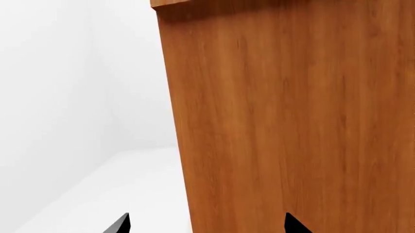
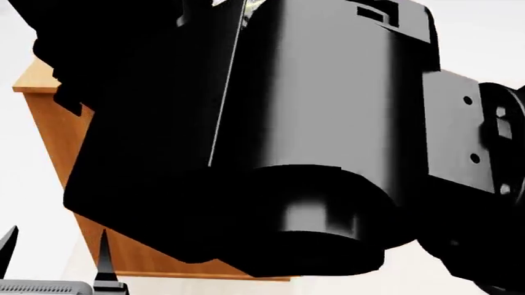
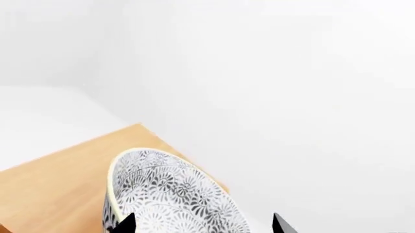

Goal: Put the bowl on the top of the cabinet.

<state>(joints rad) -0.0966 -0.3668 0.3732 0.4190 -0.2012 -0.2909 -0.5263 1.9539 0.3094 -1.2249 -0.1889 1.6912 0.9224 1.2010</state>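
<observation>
In the right wrist view the bowl, white with a dense grey-black floral pattern, is over the light orange-brown top of the cabinet, close to its corner. My right gripper hovers just above it, open: one fingertip lies over the bowl's inside near the rim, the other just past its right edge. Whether the bowl rests on the top I cannot tell. My left gripper is open and empty, facing the cabinet's wood-grain side. The bowl is hidden in the head view.
My right arm's black housing fills most of the head view and covers the cabinet except its left edge. The left gripper shows at the lower left. White floor and walls surround the cabinet.
</observation>
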